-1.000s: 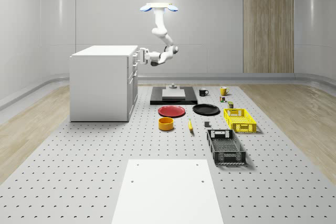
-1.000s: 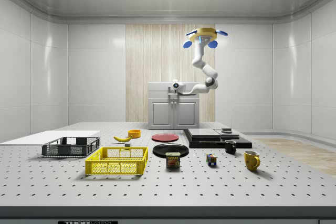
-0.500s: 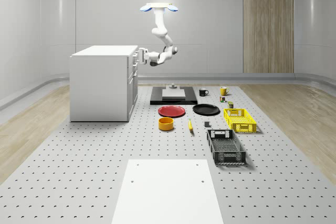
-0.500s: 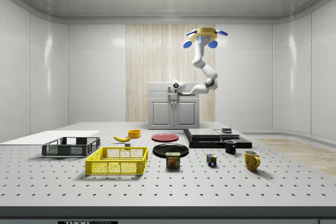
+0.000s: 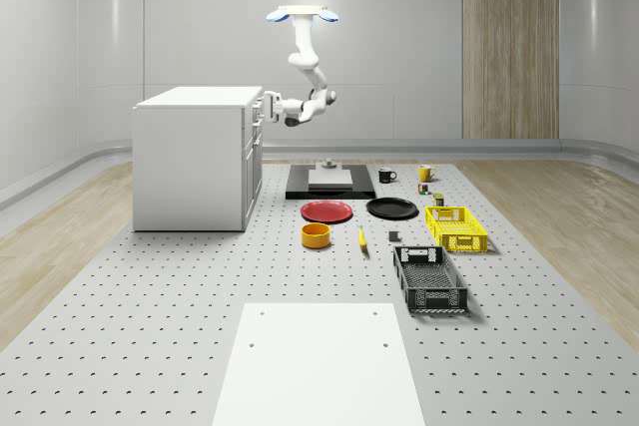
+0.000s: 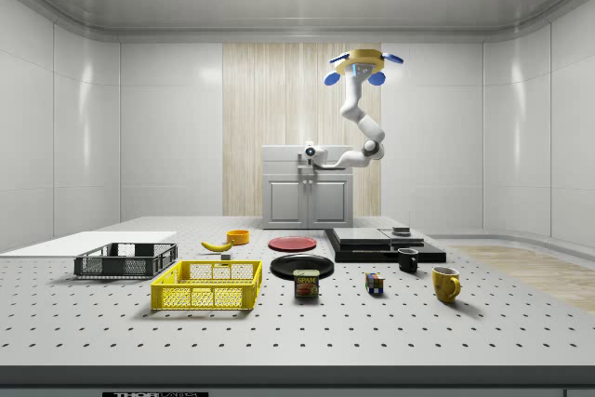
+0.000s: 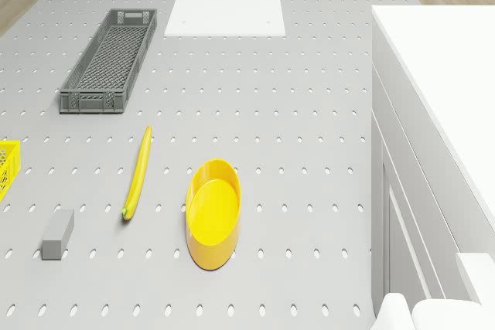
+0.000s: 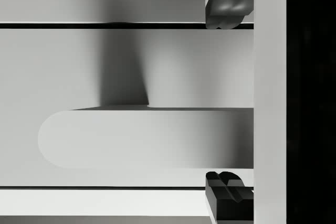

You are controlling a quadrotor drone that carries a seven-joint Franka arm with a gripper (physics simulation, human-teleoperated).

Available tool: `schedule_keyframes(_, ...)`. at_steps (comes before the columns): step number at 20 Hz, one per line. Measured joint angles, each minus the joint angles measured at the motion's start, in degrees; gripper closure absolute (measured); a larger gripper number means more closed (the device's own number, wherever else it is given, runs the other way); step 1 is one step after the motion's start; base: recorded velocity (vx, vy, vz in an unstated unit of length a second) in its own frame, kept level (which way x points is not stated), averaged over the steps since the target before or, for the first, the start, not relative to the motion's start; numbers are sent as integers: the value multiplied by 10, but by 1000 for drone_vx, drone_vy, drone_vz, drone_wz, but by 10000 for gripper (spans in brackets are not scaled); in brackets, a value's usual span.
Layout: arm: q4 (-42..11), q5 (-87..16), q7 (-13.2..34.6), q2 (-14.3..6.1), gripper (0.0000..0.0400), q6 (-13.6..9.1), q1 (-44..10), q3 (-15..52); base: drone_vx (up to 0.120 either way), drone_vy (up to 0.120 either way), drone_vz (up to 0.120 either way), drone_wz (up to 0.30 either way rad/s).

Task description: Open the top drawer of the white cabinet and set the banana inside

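Note:
The white cabinet (image 5: 195, 159) stands at the whole-scene view's left, its top drawer front (image 8: 131, 66) flush with the rest. The drone (image 5: 301, 15) hovers in front of the cabinet, above the black platform. The arm reaches down and across to the top drawer. My gripper (image 5: 267, 105) (image 6: 310, 152) (image 8: 229, 100) is open at the drawer's handle (image 8: 147, 137), with one finger (image 8: 228, 1) on one side of the bar and the other finger (image 8: 228, 200) just past its other edge. The banana (image 5: 361, 237) (image 7: 137, 173) (image 6: 217, 245) lies on the table beside a yellow bowl (image 7: 213, 212).
A red plate (image 5: 326, 212) and a black plate (image 5: 391, 209) lie right of the cabinet, behind the bowl. A grey crate (image 5: 429, 278), a yellow basket (image 5: 455, 227), mugs (image 5: 426, 173) and a small grey block (image 7: 57, 233) are on the table. A white mat (image 5: 318, 361) lies at the front.
The arm's elbow has edged slightly toward the cabinet. The gripper stays at the top drawer's handle, and the drone and the banana have not moved.

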Motion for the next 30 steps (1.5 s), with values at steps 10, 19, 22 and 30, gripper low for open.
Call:
schedule_keyframes(10, 3, 17, -26, 17, 185, -10, -17, 16, 0, 0, 0, 0)
schedule_keyframes(19, -6, 11, -32, 12, 243, -34, -42, 14, 0, 0, 0, 0)
schedule_keyframes(22, -3, -36, 16, -10, 151, -46, -52, 3, 0, 0, 0, 0)
schedule_keyframes(30, -20, -65, 6, -29, 249, -92, -78, -41, 0, 0, 0, 0)
